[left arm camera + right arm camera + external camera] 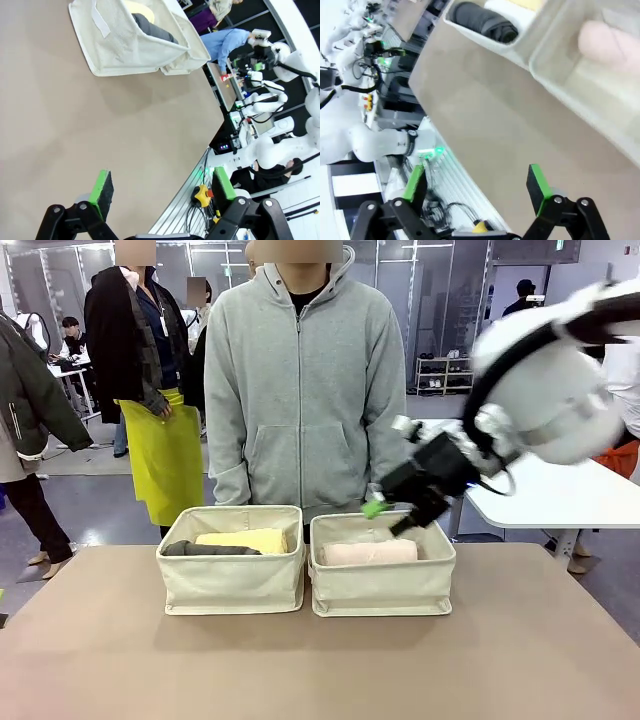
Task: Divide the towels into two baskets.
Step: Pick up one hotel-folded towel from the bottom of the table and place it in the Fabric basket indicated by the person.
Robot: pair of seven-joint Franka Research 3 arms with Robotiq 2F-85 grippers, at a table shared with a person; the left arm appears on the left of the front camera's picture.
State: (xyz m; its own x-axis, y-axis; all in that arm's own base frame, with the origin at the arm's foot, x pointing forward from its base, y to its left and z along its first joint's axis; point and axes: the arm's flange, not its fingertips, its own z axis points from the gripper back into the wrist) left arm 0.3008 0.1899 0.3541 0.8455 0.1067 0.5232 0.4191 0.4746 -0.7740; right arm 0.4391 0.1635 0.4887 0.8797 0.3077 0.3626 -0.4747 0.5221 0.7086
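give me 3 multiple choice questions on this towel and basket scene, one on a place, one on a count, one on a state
1. Where does the pale pink towel lie?
A. on the bare table
B. in the basket on the robot's right
C. in the person's hands

2. How many towels can be seen in the basket on the robot's left?
A. none
B. two
C. four

3. How does the right gripper stand?
A. open and holding nothing
B. shut on the dark grey towel
C. shut on a basket rim

Key:
1 B, the front view shows the pink roll inside that basket.
2 B, the pale yellow towel and the dark grey towel lie side by side there.
3 A, its wrist view shows the green pads wide apart with nothing between them.
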